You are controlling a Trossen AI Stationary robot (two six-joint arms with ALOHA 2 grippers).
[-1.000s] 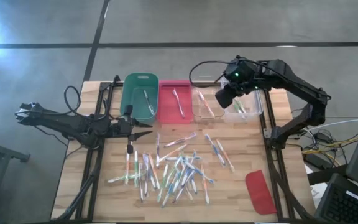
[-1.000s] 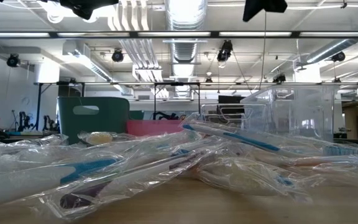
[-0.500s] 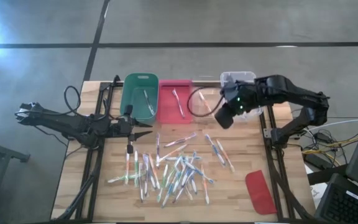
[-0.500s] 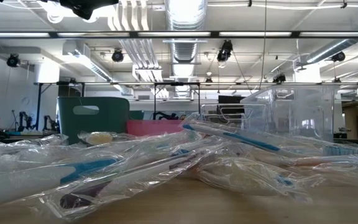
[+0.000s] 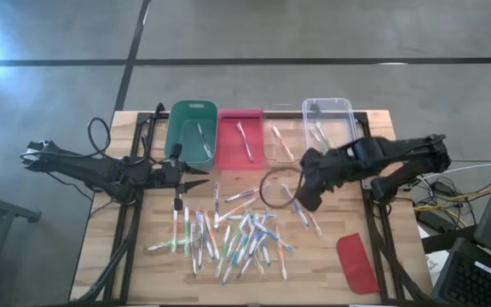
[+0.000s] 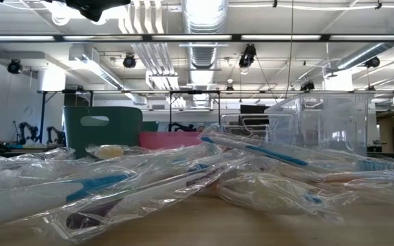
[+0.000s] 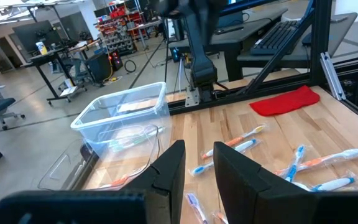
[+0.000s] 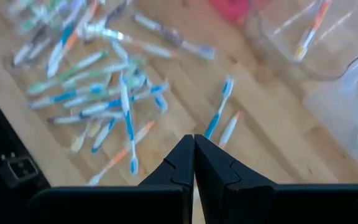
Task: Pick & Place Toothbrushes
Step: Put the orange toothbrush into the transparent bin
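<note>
Several wrapped toothbrushes (image 5: 228, 230) lie in a loose pile on the wooden table's middle; the right wrist view looks down on them (image 8: 126, 106). My right gripper (image 5: 299, 203) hangs shut above the pile's right edge, pointing steeply down, with nothing between its fingers (image 8: 194, 152). My left gripper (image 5: 201, 177) waits level at the table's left, pointing toward the right edge, open and empty (image 7: 199, 171). In the low view the wrapped toothbrushes (image 6: 183, 178) fill the foreground and my left gripper shows at the top left edge.
Along the far edge stand a green bin (image 5: 192, 132), a red bin (image 5: 239, 138) and two clear bins (image 5: 282, 141) (image 5: 329, 124), each with toothbrushes inside. A flat red cloth (image 5: 356, 263) lies at the near right. A cable loop (image 5: 271, 188) hangs beside my right gripper.
My right gripper has swung from above the far-right clear bin toward the table's near edge, sinking a little and rolling, to above the pile's right side. It has stayed shut. The toothbrushes have not moved.
</note>
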